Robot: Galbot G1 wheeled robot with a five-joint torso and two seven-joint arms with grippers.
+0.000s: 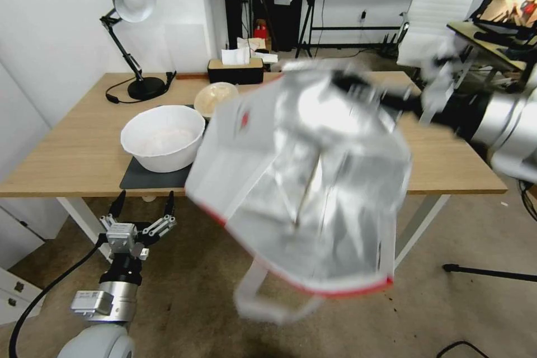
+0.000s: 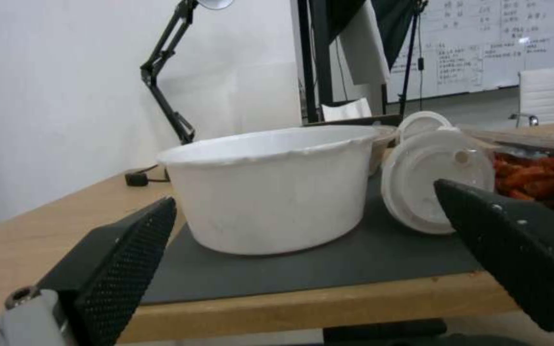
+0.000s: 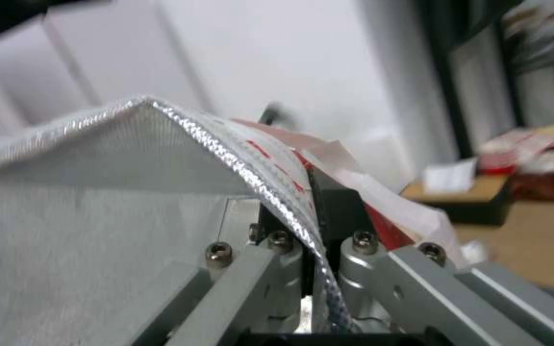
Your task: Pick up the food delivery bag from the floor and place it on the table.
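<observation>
Both arms are ours to report. Our right gripper (image 3: 309, 230) has its jaws clamped tight on the rim of the food delivery bag (image 1: 302, 190), pinching the foil edge between them. We see the bag hanging in the air, tipped so its silver lining faces us, above the front edge of the counter (image 1: 61, 156) and clear of the floor (image 1: 190, 296). Our left gripper (image 1: 142, 207) waits low before the counter with jaws spread wide, touching nothing, facing a white bowl (image 1: 163, 137) on the grey mat (image 1: 145, 179).
</observation>
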